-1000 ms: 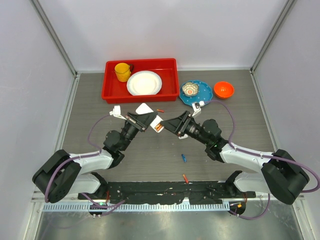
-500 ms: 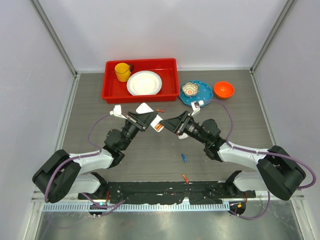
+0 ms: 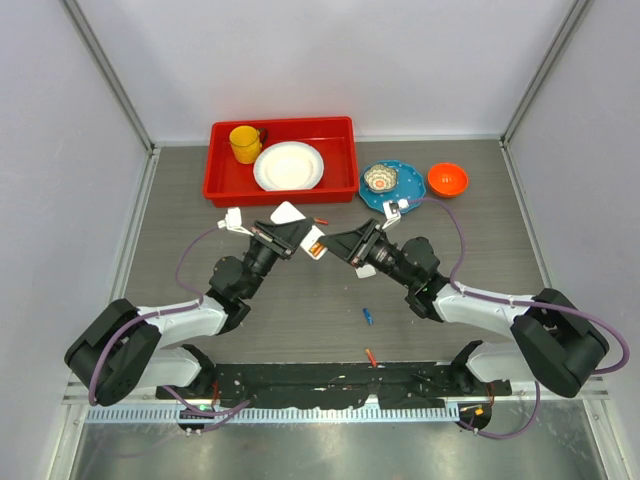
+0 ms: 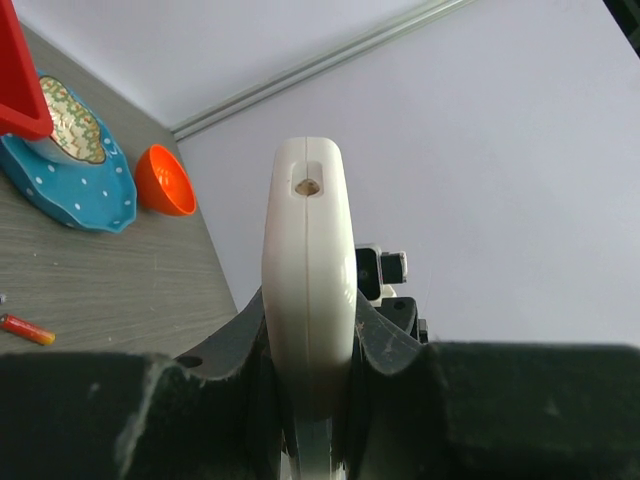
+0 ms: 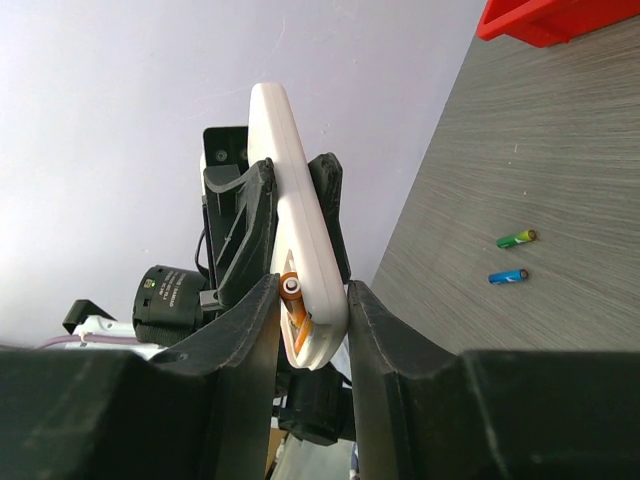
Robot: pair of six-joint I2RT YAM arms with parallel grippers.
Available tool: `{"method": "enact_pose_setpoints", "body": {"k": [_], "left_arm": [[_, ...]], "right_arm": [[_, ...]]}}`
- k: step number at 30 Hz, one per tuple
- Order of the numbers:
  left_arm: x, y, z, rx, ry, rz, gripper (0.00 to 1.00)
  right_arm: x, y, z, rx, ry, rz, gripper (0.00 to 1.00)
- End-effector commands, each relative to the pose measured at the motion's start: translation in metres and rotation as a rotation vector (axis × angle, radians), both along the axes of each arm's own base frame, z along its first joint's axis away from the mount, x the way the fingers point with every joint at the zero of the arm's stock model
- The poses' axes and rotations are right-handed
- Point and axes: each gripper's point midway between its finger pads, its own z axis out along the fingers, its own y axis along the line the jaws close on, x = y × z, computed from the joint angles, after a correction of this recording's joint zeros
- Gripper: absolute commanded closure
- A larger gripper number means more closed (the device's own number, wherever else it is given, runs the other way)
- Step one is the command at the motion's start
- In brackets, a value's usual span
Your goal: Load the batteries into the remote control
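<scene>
My left gripper (image 3: pixel 293 232) is shut on the white remote control (image 3: pixel 301 233) and holds it on edge above the table. In the left wrist view the remote (image 4: pixel 308 250) stands edge-on between the jaws of the left gripper (image 4: pixel 308 320). My right gripper (image 3: pixel 334 243) meets the remote's near end. In the right wrist view its fingers (image 5: pixel 262 320) bracket that end of the remote (image 5: pixel 295 220). One finger presses an orange battery (image 5: pixel 291 290) that sits in the open compartment. A blue battery (image 3: pixel 368 316) and a red one (image 3: pixel 371 356) lie loose on the table.
A red tray (image 3: pixel 345 135) at the back holds a yellow mug (image 3: pixel 244 143) and a white plate (image 3: pixel 289 166). A blue plate (image 3: pixel 404 180) with a small bowl and an orange bowl (image 3: pixel 447 179) stand to its right. Another red battery (image 3: pixel 321 220) lies by the tray.
Both grippers and the remote have hardly moved. The right gripper's fingers have closed in on the remote's end with the orange battery.
</scene>
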Motion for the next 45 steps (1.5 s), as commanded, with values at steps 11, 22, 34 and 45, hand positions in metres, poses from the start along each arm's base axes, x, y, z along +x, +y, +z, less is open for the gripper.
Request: {"method": "enact_pose_setpoints", "body": {"k": [11, 22, 34, 45], "left_arm": [[-0.037, 0.018, 0.118, -0.284, -0.334, -0.02, 1.0], [-0.038, 0.015, 0.115, -0.286, -0.32, -0.039, 1.0], [-0.037, 0.017, 0.097, -0.254, -0.292, -0.027, 1.0], [-0.035, 0.027, 0.061, -0.183, -0.239, 0.032, 1.0]], "right_arm": [[-0.016, 0.019, -0.025, -0.114, 0.044, 0.063, 0.99], [-0.011, 0.025, -0.037, -0.441, -0.057, -0.004, 0.99], [-0.012, 0.008, -0.004, -0.231, -0.063, -0.006, 0.46], [-0.009, -0.031, 0.058, -0.046, -0.157, 0.014, 0.16]]}}
